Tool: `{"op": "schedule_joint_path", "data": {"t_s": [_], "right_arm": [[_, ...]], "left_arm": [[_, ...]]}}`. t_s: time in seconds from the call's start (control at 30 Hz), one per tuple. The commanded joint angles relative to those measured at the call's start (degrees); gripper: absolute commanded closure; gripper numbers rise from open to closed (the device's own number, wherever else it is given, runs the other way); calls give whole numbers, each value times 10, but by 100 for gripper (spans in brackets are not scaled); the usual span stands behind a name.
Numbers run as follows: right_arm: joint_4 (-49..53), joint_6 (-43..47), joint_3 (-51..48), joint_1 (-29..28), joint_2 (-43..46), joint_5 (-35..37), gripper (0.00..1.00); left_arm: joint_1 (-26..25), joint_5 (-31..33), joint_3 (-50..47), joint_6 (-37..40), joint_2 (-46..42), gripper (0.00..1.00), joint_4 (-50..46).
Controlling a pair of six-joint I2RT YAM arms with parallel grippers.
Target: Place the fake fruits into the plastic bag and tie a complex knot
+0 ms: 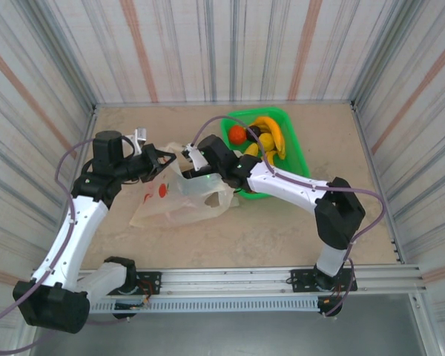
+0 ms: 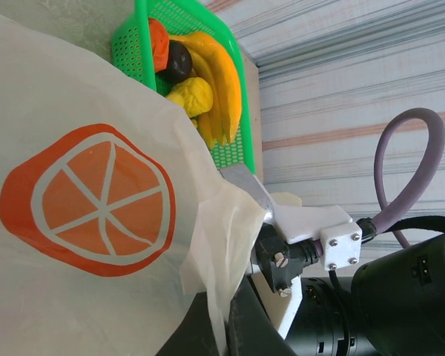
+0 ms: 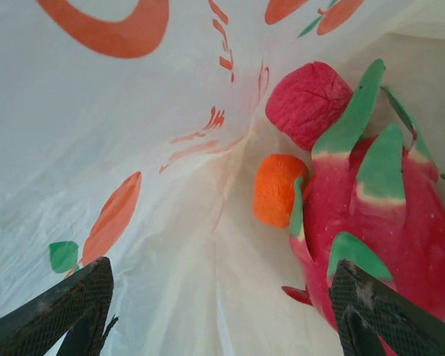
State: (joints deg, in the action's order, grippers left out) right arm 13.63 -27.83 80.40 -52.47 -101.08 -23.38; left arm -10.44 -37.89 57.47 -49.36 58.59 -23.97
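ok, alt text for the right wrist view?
Inside the plastic bag, a magenta dragon fruit lies against a small orange fruit and a dark pink fruit. The right gripper is open, its dark fingers framing the bottom corners.

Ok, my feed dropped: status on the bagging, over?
Left gripper shut on plastic bag edge. Right gripper open inside bag, beside dragon fruit. Bananas in green basket, not yet bagged. Nothing blocking.

SITE: robot lab test cell | EVIDENCE: striped panel walls [image 1: 208, 44] left, far, right; bare tabletop [image 1: 282, 230]; aluminium rail [image 1: 237, 276] near edge
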Motion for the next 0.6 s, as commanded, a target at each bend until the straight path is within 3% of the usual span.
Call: {"op": "schedule_joint_path", "data": {"t_s": [0.0,0.57], "right_arm": [[23,13,-15,6,27,22,23],[80,41,-84,41,106,74,21]], "left_arm": [[4,-1,3,7,-9,100,-6],[5,0,2,8,-8,100,-5]]}}
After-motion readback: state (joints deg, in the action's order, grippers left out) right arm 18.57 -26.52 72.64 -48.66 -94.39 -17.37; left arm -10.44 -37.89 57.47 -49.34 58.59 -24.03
